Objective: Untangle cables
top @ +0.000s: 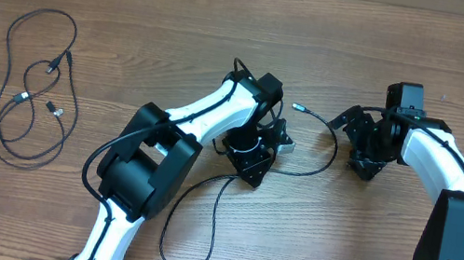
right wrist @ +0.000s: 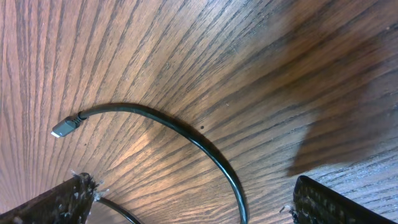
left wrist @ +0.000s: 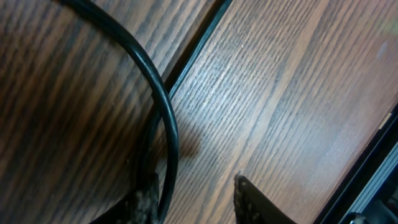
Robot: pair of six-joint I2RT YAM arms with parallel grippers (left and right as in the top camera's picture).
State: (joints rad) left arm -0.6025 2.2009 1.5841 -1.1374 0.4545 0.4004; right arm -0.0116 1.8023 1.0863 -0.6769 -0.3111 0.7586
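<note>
A loose black cable curves from its silvery plug round toward my left gripper, then loops to the table's front. In the left wrist view this cable runs down between the jaws, close against the left finger; the jaws stand apart around it, left gripper. My right gripper hovers over the same cable's bend. In the right wrist view its fingers are wide apart, right gripper, with the cable passing between them untouched and the plug lying to the left. Other cables lie looped at the far left.
The wooden table has a streaked grain, showing as dark lines in the left wrist view. Both white arms reach in from the front edge, the left arm lying over part of the cable's front loop.
</note>
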